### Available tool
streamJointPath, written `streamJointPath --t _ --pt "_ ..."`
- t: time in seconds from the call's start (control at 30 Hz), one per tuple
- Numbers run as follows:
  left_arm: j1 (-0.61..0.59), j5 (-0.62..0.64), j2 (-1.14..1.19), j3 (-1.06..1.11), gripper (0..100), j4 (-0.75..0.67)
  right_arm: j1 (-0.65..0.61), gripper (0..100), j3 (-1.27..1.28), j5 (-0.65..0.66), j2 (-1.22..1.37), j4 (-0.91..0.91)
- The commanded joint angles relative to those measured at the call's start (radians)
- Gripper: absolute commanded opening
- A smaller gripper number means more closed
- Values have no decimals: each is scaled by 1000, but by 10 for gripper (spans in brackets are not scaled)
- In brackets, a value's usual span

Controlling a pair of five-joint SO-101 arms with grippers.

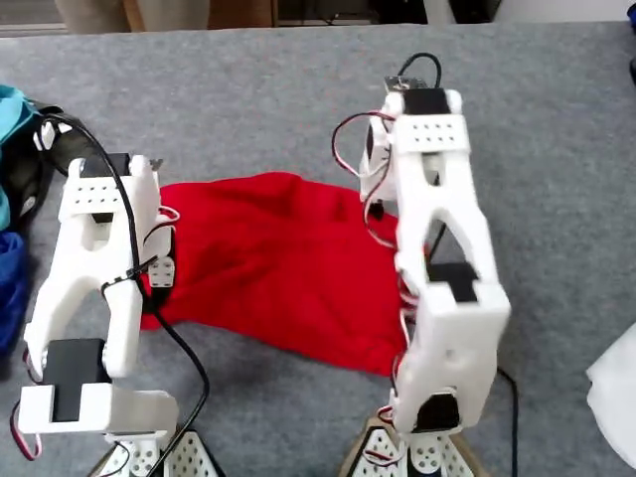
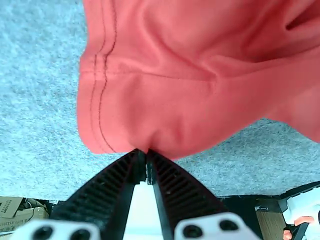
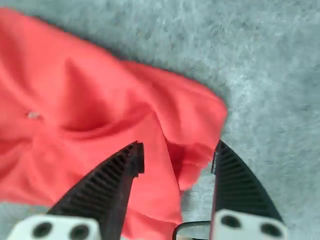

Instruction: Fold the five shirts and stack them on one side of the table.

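Closest to me in the high view, the two bases sit around 6 o'clock. A black cable (image 1: 189, 358) loops off the left arm (image 1: 84, 268) just above its base. Out at the 4 o'clock edge of the table (image 1: 248, 109) lies a white cloth (image 1: 618, 393), well apart from everything else. From the bases the left arm runs up the 8 o'clock side, while the right arm (image 1: 442, 248) reaches from 5 o'clock up toward 1. Between them the red shirt (image 1: 278, 263) lies crumpled on the grey surface, about dead centre, spreading from 9 o'clock across to 4. My left gripper (image 2: 145, 159) is at the shirt's 9 o'clock edge. Its fingers are pressed together with a small fold of red cloth pinched at the tips, just beside the double-stitched hem (image 2: 100, 100), and the fabric bunches out from the pinch. My right gripper (image 3: 177, 152) hangs over the shirt's 2 o'clock corner with its fingers spread wide, one above red cloth and the other above bare grey, with the corner lying between them. At the 9 o'clock edge a blue cloth (image 1: 8, 283) lies bunched, and farther off at 10 a teal cloth (image 1: 10, 109). They are possibly more shirts, though the frame cuts off too much of them for me to be sure.
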Motion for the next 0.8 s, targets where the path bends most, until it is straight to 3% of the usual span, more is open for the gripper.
streamJointPath --t 0.0,0.37,0.77 --pt "-11 -9 -33 -40 18 9 16 235 -159 -31 116 28" --pt "-5 -9 -33 -43 18 8 5 235 -159 -87 128 25" --pt "-5 -9 -33 -35 18 6 -94 235 -90 -132 151 21"
